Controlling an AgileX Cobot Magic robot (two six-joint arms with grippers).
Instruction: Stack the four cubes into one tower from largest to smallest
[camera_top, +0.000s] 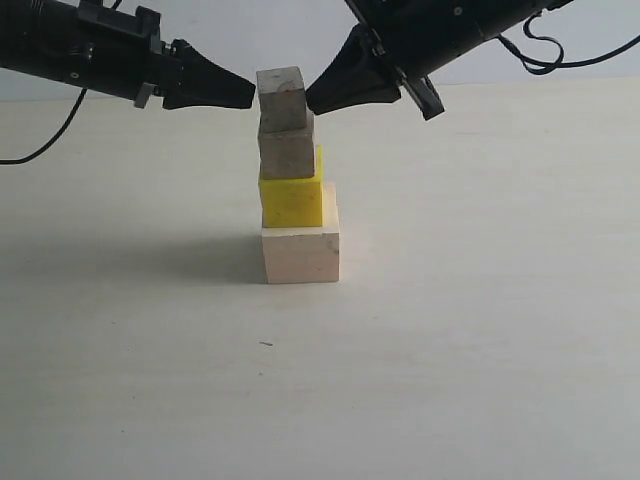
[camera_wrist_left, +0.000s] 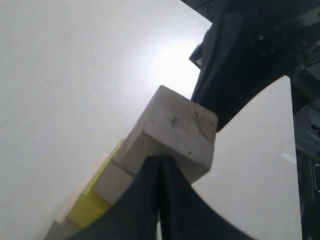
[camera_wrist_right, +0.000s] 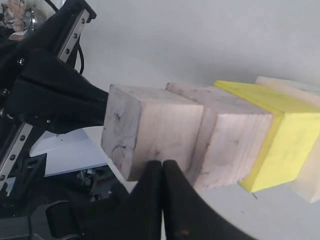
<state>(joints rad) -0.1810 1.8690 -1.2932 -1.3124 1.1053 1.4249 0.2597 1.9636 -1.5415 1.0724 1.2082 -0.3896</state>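
A tower of four cubes stands mid-table: large pale wood cube (camera_top: 301, 255) at the bottom, yellow cube (camera_top: 291, 201) on it, small wood cube (camera_top: 287, 151) above, smallest wood cube (camera_top: 281, 98) on top. The upper cubes sit slightly offset to the left. My left gripper (camera_top: 251, 95) is shut, its tip touching the left face of the smallest cube (camera_wrist_left: 175, 132). My right gripper (camera_top: 310, 98) is shut too, its tip against the right face of that cube (camera_wrist_right: 150, 130). Neither gripper holds anything between its jaws.
The pale tabletop (camera_top: 480, 330) spreads around the tower. Black cables hang behind both arms at the back edges, with a pale wall behind the table.
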